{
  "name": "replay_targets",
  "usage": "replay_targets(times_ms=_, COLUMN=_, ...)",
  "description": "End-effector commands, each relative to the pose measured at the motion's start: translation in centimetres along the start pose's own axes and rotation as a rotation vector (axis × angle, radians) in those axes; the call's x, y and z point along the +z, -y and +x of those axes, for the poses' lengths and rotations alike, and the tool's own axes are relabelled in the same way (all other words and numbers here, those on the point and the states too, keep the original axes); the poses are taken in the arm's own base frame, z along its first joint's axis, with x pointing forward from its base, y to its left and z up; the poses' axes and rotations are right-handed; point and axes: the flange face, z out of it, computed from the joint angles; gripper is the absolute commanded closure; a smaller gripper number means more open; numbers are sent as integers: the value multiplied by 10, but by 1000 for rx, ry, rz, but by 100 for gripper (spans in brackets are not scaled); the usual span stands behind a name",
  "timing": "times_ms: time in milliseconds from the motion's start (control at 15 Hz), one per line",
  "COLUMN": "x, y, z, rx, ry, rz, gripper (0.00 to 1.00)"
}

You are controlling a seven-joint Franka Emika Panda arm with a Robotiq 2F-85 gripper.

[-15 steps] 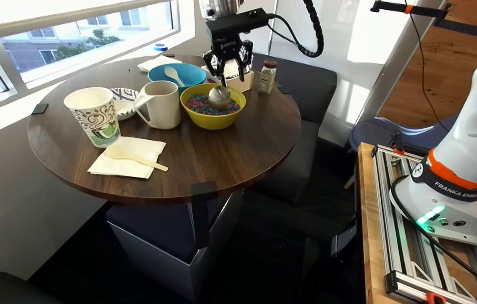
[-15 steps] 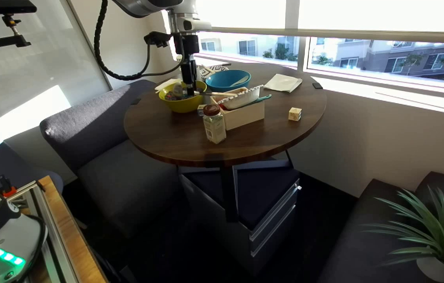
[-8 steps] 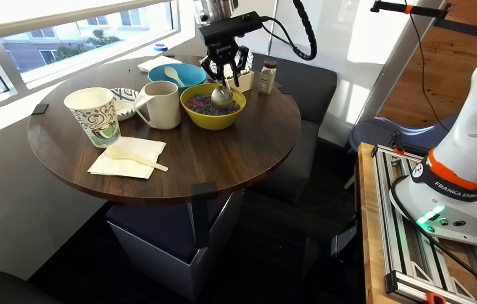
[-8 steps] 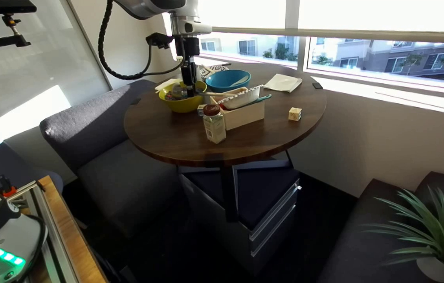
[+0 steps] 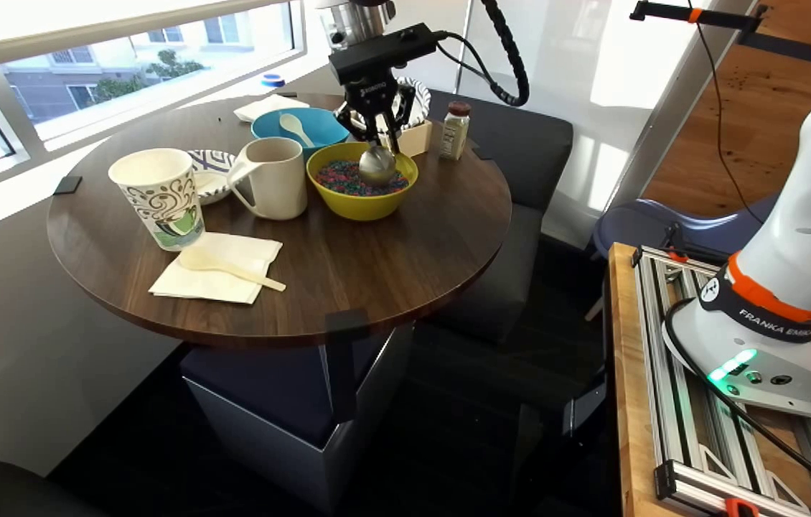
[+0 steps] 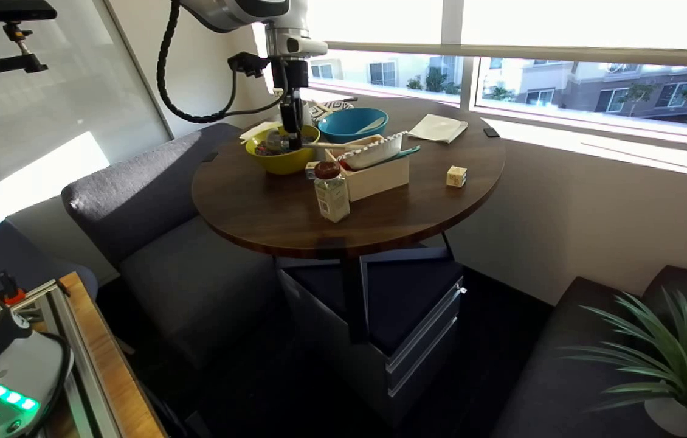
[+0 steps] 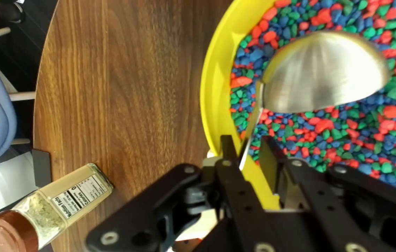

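Gap btwn the fingers (image 7: pixel 227 154) of the black two-finger end effector (image 7: pixel 247 145) is being narrowed rn, so the shiny silver metal ladle (image 7: pixel 324 73) is being bracketed at its handle (image 7: pixel 251 129). No grip's being shown yet tho: jaws are being held partway apart, w/ space being left on one side. The ladle's being rested on loose red, blue & green pebbles (image 7: pixel 352 140) in the round yellow plastic-looking bowl (image 7: pixel 213 80), handle being passed over the rim. Vs. a sec ago, its rounded metal scoop (image 5: pixel 378 169) is being nudged a hair in an exterior view, while the bowl & the squarish clear brown-lidded spice jar (image 7: pixel 57 203) are being left put on the round dark-wood table (image 7: pixel 142 87).
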Motion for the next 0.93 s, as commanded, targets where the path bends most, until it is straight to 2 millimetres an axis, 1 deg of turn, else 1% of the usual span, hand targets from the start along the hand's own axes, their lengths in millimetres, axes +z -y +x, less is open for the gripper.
replay_targets(times_ms=0, x=2, y=9, z=-1, rx=18, ry=7, rz=-34, gripper=79)
replay_targets(times_ms=67, x=3, y=9, z=-2, rx=18, ry=9, rz=-36, gripper=84)
replay_targets(times_ms=133, x=3, y=10, z=-2, rx=20, ry=9, rz=-37, gripper=84)
replay_targets(times_ms=200, x=4, y=11, z=-3, rx=21, ry=9, rz=-39, gripper=91)
replay_targets(times_ms=267, x=4, y=12, z=-3, rx=21, ry=7, rz=-40, gripper=90)
replay_targets(times_ms=400, x=2, y=11, z=-4, rx=22, ry=-1, rz=-41, gripper=94)
replay_targets(times_ms=467, x=0, y=11, z=-5, rx=18, ry=-3, rz=-40, gripper=92)
replay_targets(times_ms=533, x=-4, y=9, z=-7, rx=21, ry=-8, rz=-39, gripper=94)
replay_targets(times_ms=867, x=-22, y=8, z=-16, rx=-3, ry=-42, rz=-22, gripper=92)
